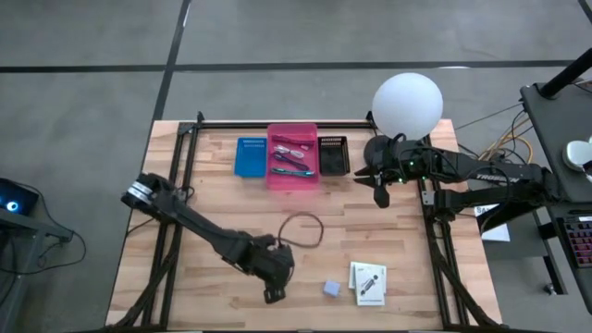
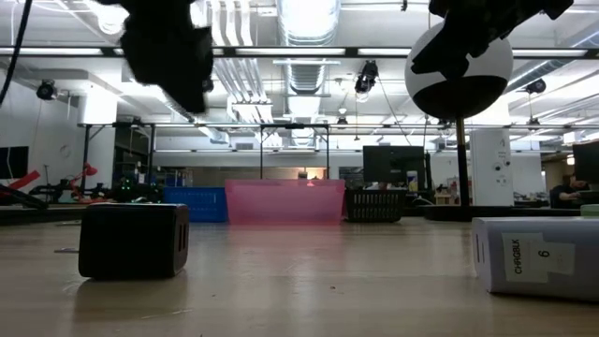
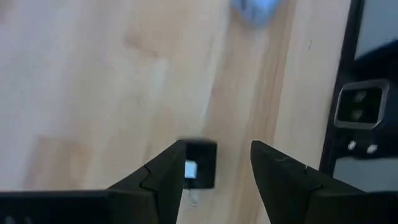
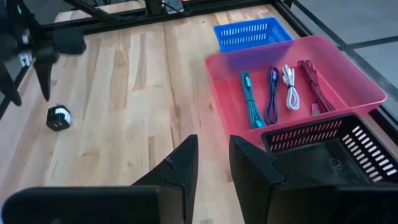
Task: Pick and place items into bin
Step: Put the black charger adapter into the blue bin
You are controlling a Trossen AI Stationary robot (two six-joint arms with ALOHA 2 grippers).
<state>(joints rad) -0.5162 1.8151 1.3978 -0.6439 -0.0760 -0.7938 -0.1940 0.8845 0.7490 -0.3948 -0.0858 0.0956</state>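
Note:
A small black cube (image 3: pixel 200 164) with a white mark rests on the wooden table. My left gripper (image 3: pixel 214 168) hangs open above it, one finger on either side in the left wrist view; the low view shows the cube (image 2: pixel 134 241) well below the gripper (image 2: pixel 170 51). A grey-blue cube (image 1: pixel 331 289) and a white card box (image 1: pixel 367 282) lie to its right, and a thin dark cord loop (image 1: pixel 301 229) lies behind it. The pink bin (image 1: pixel 293 176) holds teal, purple, white and red cords (image 4: pixel 273 87). My right gripper (image 4: pixel 213 158) hovers near the black basket, narrowly open.
A blue basket (image 1: pixel 250 155) stands left of the pink bin and a black basket (image 1: pixel 333 154) right of it, all at the far edge. A white globe lamp (image 1: pixel 407 104) stands at the far right corner. Bare wood lies in the table's middle (image 1: pixel 222 208).

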